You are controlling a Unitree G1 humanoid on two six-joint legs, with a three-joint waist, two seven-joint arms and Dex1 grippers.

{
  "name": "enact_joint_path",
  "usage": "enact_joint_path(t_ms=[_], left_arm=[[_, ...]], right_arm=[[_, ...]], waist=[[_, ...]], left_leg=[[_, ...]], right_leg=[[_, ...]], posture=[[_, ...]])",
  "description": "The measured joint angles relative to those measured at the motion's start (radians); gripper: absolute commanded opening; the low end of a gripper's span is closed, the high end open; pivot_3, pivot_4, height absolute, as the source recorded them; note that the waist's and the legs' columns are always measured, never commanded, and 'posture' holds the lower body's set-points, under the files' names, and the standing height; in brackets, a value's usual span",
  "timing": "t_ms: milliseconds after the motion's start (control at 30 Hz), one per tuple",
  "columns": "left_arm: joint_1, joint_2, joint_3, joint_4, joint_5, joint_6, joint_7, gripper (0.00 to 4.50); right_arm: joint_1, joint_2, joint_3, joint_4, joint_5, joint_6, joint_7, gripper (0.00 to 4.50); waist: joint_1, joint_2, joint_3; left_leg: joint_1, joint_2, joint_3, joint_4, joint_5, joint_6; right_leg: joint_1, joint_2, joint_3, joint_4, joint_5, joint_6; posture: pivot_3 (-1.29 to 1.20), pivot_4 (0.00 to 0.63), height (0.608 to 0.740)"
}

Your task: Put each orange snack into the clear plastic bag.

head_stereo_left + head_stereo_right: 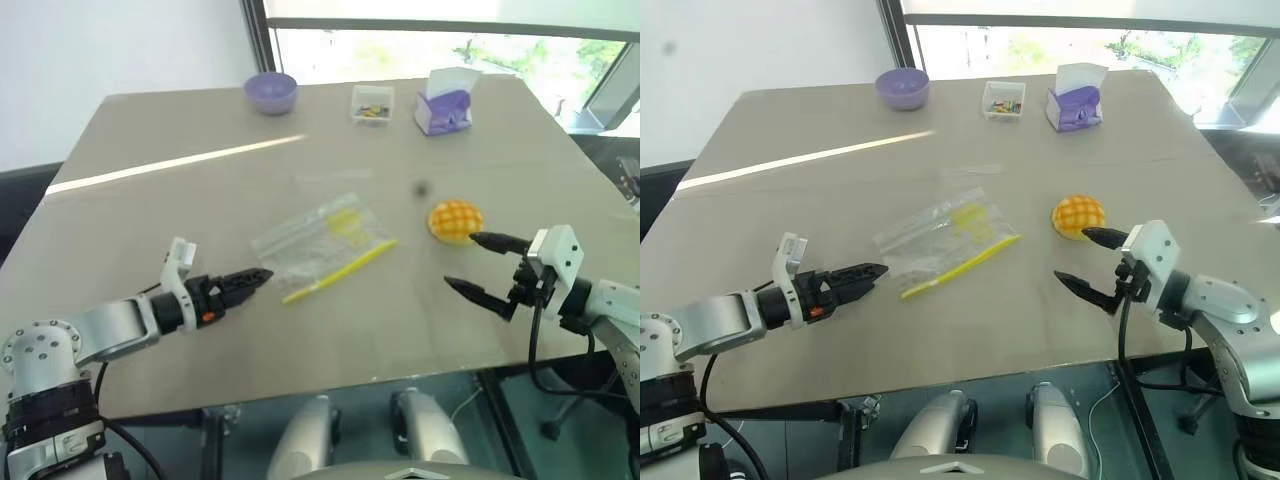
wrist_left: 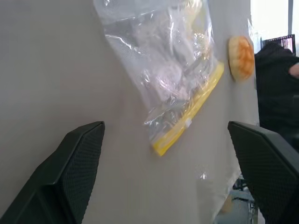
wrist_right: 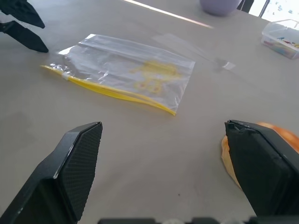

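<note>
A wide beige tabletop point(image 1: 200, 200) fills the frame, with bare room around the middle items and its near edge running along the lower frame. The flat clear plastic bag with a yellow zip strip point(image 1: 322, 245) lies at centre, crinkled. Right of centre sits the round orange-yellow bun with a grid pattern point(image 1: 455, 221). The right gripper point(image 1: 482, 265), jaws spread, has its upper finger tip just at the bun; contact cannot be told. The left gripper point(image 1: 255, 279), jaws spread, points at the bag from lower left. In the right wrist view the bun is partly hidden behind a finger.
</note>
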State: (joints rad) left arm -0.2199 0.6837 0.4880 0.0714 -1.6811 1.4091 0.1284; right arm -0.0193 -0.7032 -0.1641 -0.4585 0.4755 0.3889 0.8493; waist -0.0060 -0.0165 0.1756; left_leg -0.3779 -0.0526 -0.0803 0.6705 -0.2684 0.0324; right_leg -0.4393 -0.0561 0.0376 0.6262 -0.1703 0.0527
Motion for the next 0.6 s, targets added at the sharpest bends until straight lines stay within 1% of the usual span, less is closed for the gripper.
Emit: enact_joint_path(t_ms=[100, 133, 200, 333, 500, 567, 600], left_arm=[[-0.034, -0.017, -0.052, 0.044, -0.114, -0.066, 0.129, 4.50], [-0.056, -0.024, -0.092, 0.062, -0.185, -0.110, 0.208, 4.50], [-0.086, -0.049, -0.127, 0.083, -0.251, -0.158, 0.295, 4.50], [-0.155, -0.111, -0.160, 0.124, -0.285, -0.192, 0.393, 4.50], [-0.252, -0.176, -0.183, 0.201, -0.286, -0.184, 0.460, 4.50], [-0.271, -0.187, -0.184, 0.222, -0.286, -0.175, 0.470, 3.97], [-0.281, -0.195, -0.189, 0.240, -0.285, -0.169, 0.479, 3.78]], right_arm=[[0.014, 0.009, 0.000, -0.015, 0.000, 0.000, -0.015, 4.49], [0.028, 0.015, -0.001, -0.032, -0.001, 0.000, -0.029, 4.49], [0.046, 0.025, 0.000, -0.051, -0.002, 0.000, -0.045, 4.49], [0.070, 0.046, 0.005, -0.082, -0.008, -0.001, -0.080, 4.49], [0.084, 0.078, 0.037, -0.114, -0.036, -0.003, -0.123, 4.49], [0.085, 0.083, 0.045, -0.119, -0.042, -0.003, -0.134, 4.50], [0.086, 0.089, 0.052, -0.121, -0.050, -0.004, -0.141, 4.50]], waist=[[0.008, 0.000, 0.000], [0.015, 0.000, -0.001], [0.024, 0.000, -0.001], [0.031, 0.000, -0.002], [0.035, -0.001, -0.004], [0.035, -0.001, -0.004], [0.035, -0.001, -0.005]], left_leg=[[0.000, 0.000, 0.000, 0.000, 0.000, -0.001], [0.000, 0.000, 0.000, 0.000, 0.000, -0.001], [0.000, -0.001, 0.000, 0.000, 0.001, -0.001], [0.000, -0.004, -0.001, 0.000, 0.003, -0.005], [0.000, -0.005, -0.001, 0.001, 0.004, -0.005], [0.000, -0.005, -0.001, 0.000, 0.004, -0.006], [0.000, -0.005, -0.002, 0.000, 0.004, -0.006]], right_leg=[[0.000, -0.001, 0.000, 0.000, 0.000, 0.000], [0.000, -0.001, 0.000, 0.000, 0.000, 0.000], [0.000, -0.001, 0.000, 0.000, 0.000, 0.000], [0.001, 0.001, -0.001, 0.000, 0.000, 0.000], [0.001, 0.002, -0.001, 0.000, 0.000, 0.000], [0.001, 0.002, -0.001, 0.000, 0.000, 0.000], [0.001, 0.002, -0.001, 0.000, 0.000, 0.000]], posture=[[0.00, 0.150, 0.740], [0.00, 0.150, 0.740], [0.00, 0.150, 0.740], [0.00, 0.150, 0.740], [0.00, 0.150, 0.740], [0.00, 0.150, 0.740], [0.00, 0.150, 0.740]])
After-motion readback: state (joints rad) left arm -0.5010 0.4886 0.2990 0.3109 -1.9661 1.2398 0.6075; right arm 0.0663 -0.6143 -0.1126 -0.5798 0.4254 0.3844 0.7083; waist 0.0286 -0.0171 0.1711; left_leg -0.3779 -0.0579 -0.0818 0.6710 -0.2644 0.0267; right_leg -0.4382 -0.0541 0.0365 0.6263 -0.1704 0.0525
